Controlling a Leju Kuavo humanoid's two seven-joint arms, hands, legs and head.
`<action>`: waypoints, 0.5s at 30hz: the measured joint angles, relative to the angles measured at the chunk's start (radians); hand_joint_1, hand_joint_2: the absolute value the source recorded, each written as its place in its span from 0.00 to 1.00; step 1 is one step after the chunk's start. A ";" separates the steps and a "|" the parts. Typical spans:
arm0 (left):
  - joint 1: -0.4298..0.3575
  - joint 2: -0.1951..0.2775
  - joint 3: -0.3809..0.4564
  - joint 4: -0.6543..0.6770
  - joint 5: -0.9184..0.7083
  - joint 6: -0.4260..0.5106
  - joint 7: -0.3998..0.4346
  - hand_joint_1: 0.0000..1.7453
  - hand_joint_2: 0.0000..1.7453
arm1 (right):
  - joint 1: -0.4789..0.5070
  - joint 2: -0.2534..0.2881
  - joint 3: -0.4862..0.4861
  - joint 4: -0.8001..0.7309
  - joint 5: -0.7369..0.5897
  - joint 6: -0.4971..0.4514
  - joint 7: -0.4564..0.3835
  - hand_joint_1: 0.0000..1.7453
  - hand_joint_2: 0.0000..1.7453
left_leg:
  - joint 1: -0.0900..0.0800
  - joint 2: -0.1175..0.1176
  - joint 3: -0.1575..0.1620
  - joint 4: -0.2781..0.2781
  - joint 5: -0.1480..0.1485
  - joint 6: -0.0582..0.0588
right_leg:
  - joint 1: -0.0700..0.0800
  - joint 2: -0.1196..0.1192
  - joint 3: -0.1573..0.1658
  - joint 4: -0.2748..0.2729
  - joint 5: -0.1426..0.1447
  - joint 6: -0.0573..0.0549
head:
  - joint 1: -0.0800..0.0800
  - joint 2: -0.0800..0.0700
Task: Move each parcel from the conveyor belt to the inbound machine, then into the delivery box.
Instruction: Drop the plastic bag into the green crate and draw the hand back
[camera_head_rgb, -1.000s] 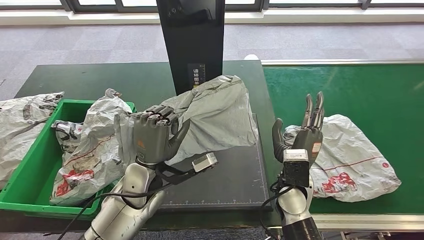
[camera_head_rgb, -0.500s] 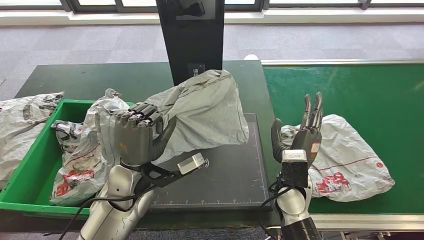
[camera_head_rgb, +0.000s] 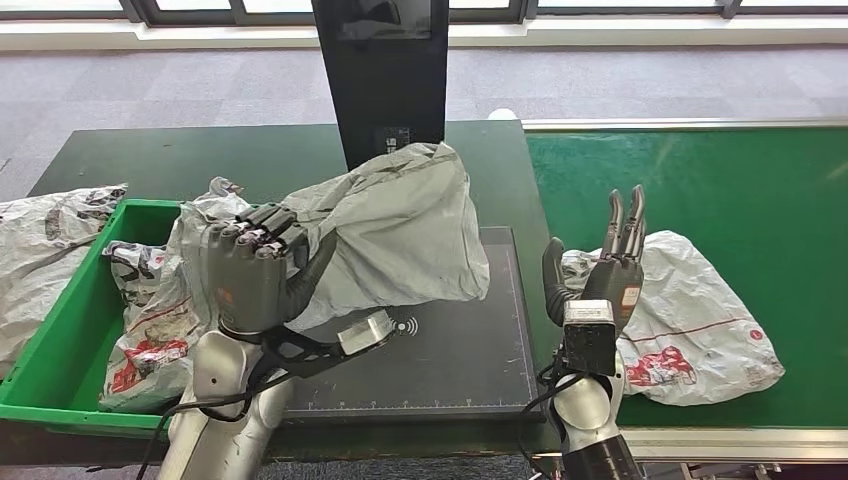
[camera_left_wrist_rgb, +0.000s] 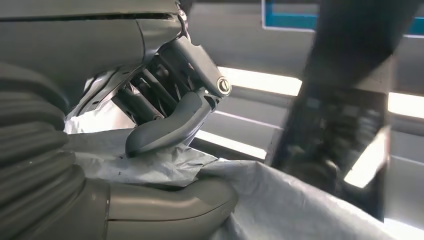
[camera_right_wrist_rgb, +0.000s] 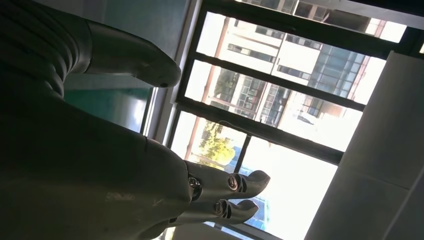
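My left hand (camera_head_rgb: 252, 275) grips the edge of a large grey parcel (camera_head_rgb: 395, 232) and holds it lifted over the black scan plate of the inbound machine (camera_head_rgb: 450, 355). In the left wrist view the thumb and fingers (camera_left_wrist_rgb: 172, 122) pinch the crumpled grey parcel film (camera_left_wrist_rgb: 280, 205). My right hand (camera_head_rgb: 605, 268) is raised upright with fingers straight and apart, holding nothing, in front of a white parcel with red print (camera_head_rgb: 700, 320) lying on the green conveyor belt (camera_head_rgb: 720, 180). The green delivery box (camera_head_rgb: 60, 340) at the left holds crumpled parcels (camera_head_rgb: 165, 300).
The machine's black post with its screen (camera_head_rgb: 385, 80) stands right behind the lifted parcel. Another grey parcel (camera_head_rgb: 45, 240) lies beside the box's far left rim. The dark green table (camera_head_rgb: 180, 150) extends behind the box.
My left hand has carried the grey parcel leftward, toward the green box, uncovering more of the scan plate. The white parcel on the belt has drifted slightly nearer and to the left. The right hand stays put.
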 joint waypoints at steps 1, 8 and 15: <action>0.004 -0.025 0.062 -0.012 0.017 0.000 -0.062 1.00 1.00 | 0.003 -0.001 0.000 0.000 0.000 0.000 0.000 0.00 1.00 | 0.000 0.000 0.000 0.000 0.000 0.000 | 0.000 0.000 0.000 0.000 0.000 0.000 | 0.000 0.000; -0.054 -0.125 0.643 0.009 0.337 0.000 -0.551 1.00 1.00 | 0.032 -0.005 0.000 -0.012 0.025 -0.001 0.000 0.00 1.00 | 0.001 0.003 0.001 -0.001 0.000 -0.002 | 0.001 0.003 -0.002 0.001 0.000 -0.002 | 0.000 0.000; -0.127 -0.157 1.010 0.082 0.332 0.000 -0.586 1.00 1.00 | 0.055 -0.004 0.000 -0.035 0.071 0.030 0.000 0.00 1.00 | 0.001 0.003 0.001 -0.001 0.001 -0.003 | 0.001 0.004 -0.002 0.002 0.000 -0.003 | 0.000 0.000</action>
